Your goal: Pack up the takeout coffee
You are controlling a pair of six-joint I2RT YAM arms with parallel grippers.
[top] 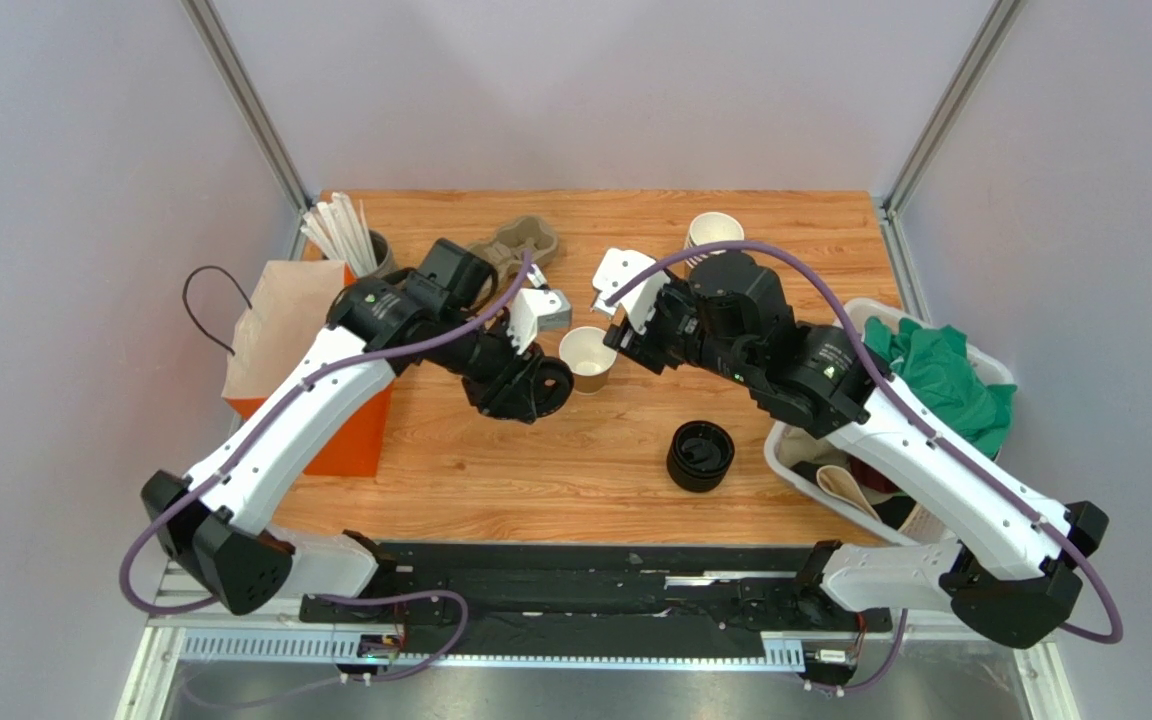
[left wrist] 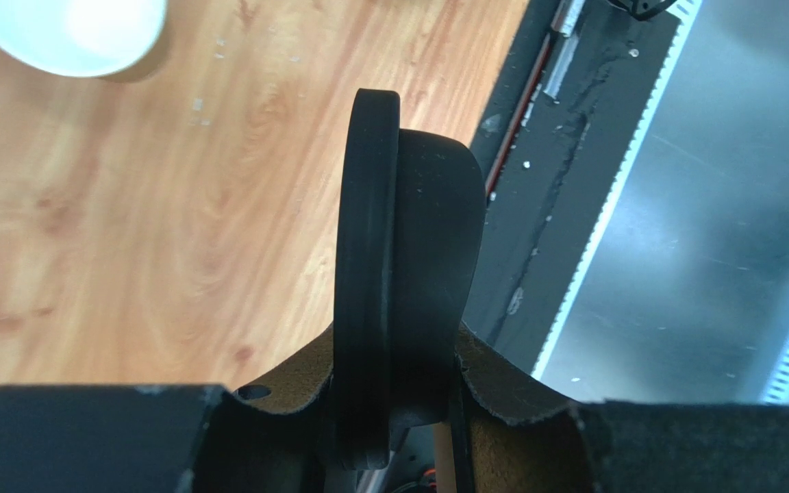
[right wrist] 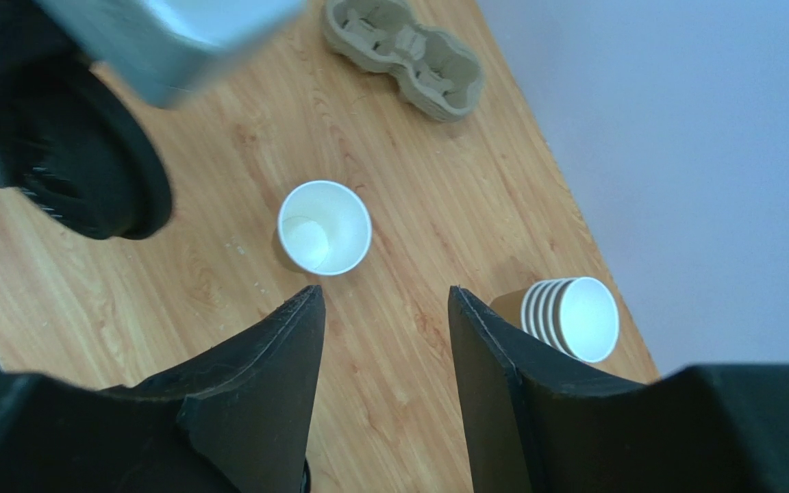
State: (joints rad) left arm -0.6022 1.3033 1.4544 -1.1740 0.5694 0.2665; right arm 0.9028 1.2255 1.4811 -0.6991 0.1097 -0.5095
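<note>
We see the cup (top: 588, 357) standing open on the table (top: 447, 465) between the two arms, its white inside showing. Our left fingers (left wrist: 285, 395) pinch the black lid (left wrist: 409, 236) on edge, just left of the cup. Our right fingers (right wrist: 265, 380) are spread and hold nothing, and in the right wrist view the cup lies on the table just beyond their tips.

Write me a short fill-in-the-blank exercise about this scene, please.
1. The black lid is held by the ____ gripper.
2. The lone cup near the right gripper is ____ inside.
3. The cloth in the bin is ____.
Missing words: left, white, green.
</note>
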